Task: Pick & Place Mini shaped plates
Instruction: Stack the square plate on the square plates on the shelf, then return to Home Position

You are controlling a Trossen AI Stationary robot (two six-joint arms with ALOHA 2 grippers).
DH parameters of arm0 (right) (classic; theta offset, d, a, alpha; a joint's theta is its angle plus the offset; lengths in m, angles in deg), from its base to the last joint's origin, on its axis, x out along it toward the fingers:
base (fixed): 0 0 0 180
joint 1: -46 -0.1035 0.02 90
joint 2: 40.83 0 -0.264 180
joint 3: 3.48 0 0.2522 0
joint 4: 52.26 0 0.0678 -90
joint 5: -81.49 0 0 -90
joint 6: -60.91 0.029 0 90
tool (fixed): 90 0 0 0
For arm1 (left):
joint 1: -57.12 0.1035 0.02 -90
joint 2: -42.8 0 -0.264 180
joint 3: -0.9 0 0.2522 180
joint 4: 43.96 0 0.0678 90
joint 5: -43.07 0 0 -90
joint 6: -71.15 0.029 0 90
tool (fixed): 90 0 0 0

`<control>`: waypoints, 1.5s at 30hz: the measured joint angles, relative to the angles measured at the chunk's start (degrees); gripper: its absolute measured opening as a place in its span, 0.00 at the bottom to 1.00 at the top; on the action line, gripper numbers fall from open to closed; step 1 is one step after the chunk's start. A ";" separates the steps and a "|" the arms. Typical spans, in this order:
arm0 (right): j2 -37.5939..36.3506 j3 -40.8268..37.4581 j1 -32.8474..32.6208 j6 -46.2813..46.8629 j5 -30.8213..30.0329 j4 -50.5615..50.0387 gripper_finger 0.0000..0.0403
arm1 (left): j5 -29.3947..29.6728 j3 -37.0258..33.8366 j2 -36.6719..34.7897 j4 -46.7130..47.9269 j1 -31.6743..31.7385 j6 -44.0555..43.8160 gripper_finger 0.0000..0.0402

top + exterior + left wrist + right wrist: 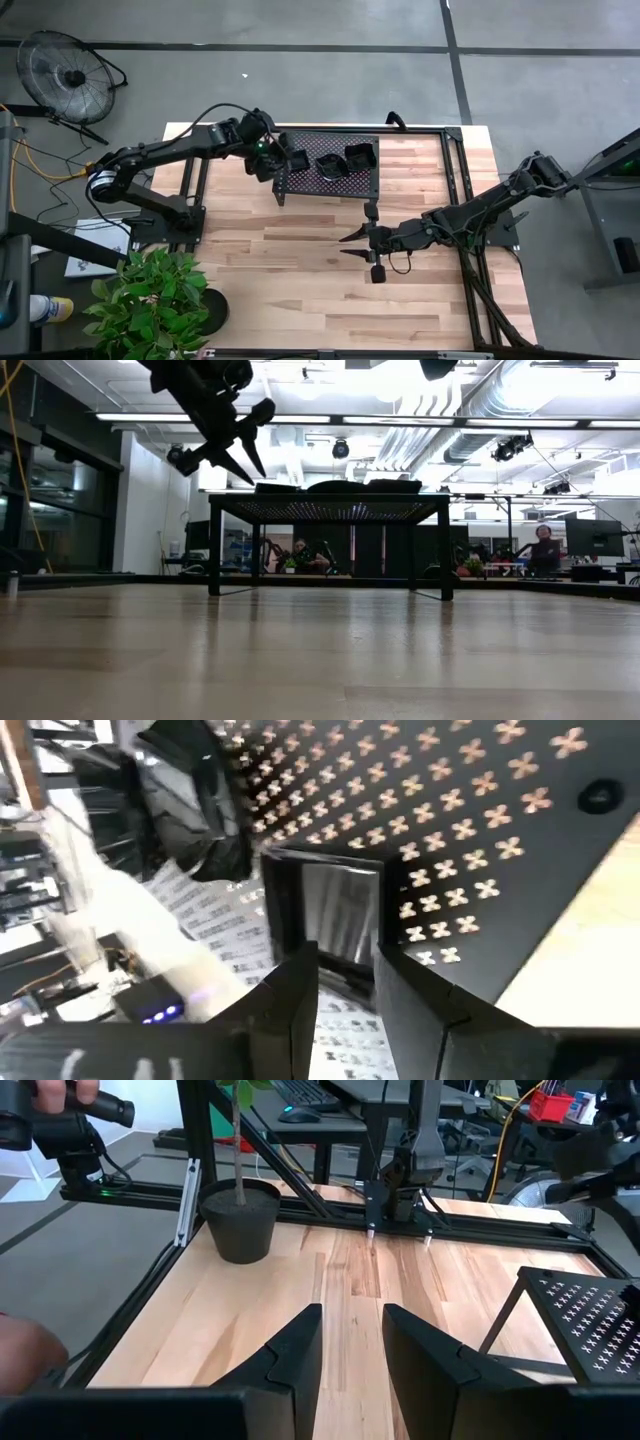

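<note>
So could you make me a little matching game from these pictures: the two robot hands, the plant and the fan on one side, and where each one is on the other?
Things:
1. left gripper
2. right gripper
3. potted plant
4. fan

Places:
A. on the floor, off the table
B. at the edge of the mesh rack, by a square plate
C. on a corner of the table
D. open, above bare wood, clear of the rack

Pairs: 1-B, 2-D, 3-C, 4-A
</note>
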 joint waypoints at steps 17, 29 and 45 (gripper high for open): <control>0.00 0.00 -0.02 -0.16 -0.65 -0.50 0.26 | 17.25 0.00 -5.31 7.52 -6.21 -19.84 0.24; -7.25 0.00 -2.58 1.46 -9.55 -12.84 0.26 | 7.08 -8.09 -19.48 4.07 -8.55 -43.15 0.04; -22.47 -19.03 -14.72 12.19 -39.66 -8.05 0.26 | 3.55 -31.11 -45.47 -17.27 -8.52 -63.05 0.00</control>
